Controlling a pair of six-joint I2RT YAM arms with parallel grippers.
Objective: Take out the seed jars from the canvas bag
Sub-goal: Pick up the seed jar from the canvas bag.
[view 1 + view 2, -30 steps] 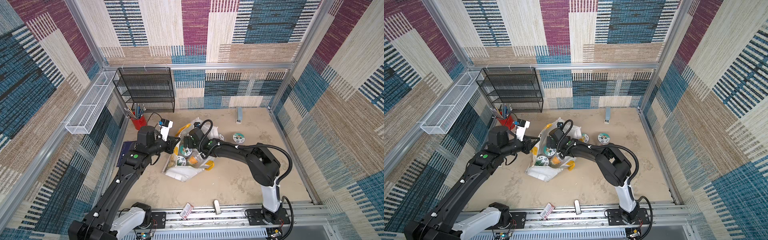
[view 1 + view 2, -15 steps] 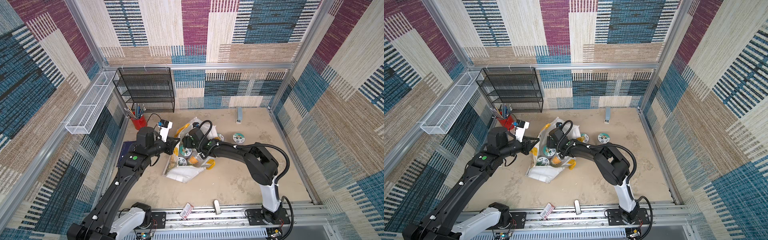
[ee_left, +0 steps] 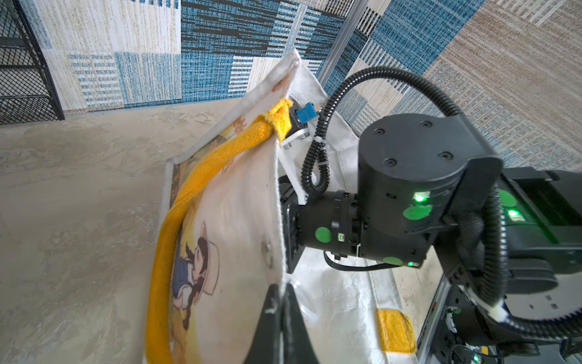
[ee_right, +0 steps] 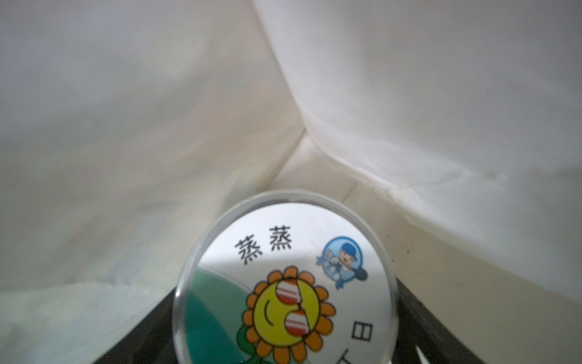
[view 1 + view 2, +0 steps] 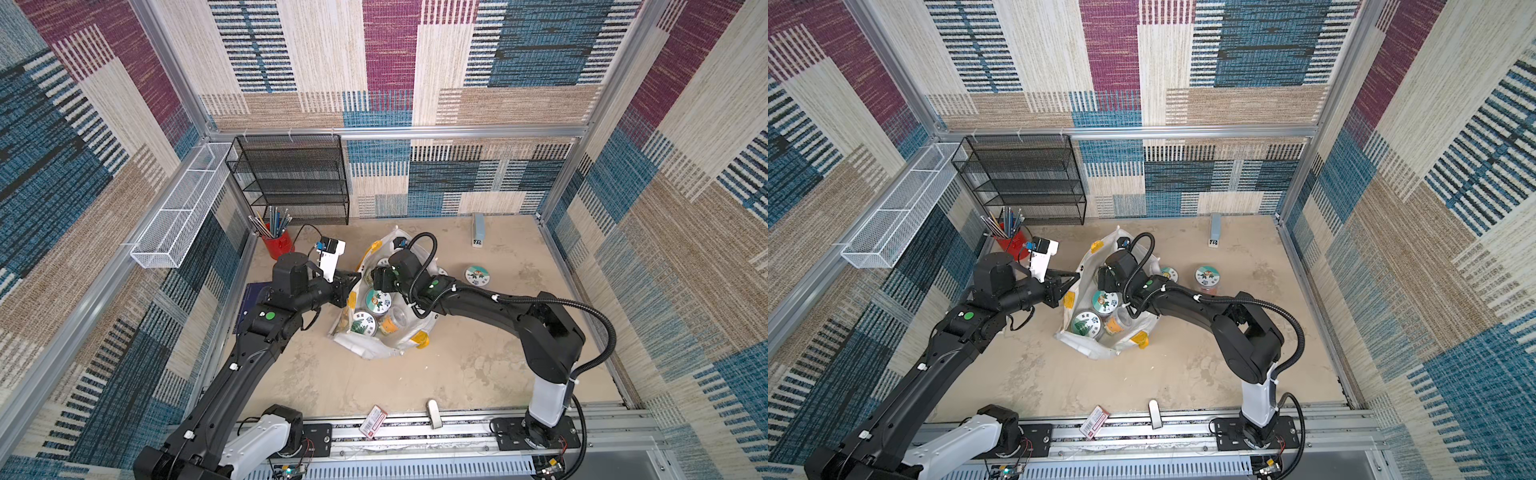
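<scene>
Pinching canvas bag [image 3: 233, 220] rim with left gripper [image 3: 281, 293], clasping seed jar [image 4: 283, 252] in right gripper [image 4: 289, 331], risking a slip if slack fabric snags

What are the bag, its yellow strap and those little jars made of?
The bag looks like matte off-white woven cloth: it creases, sags and has stitched hems. Its strap seems braided cord, with a mesh texture. The jar looks like clear glossy plastic, possibly glass: a see-through rim around a printed label.
</scene>
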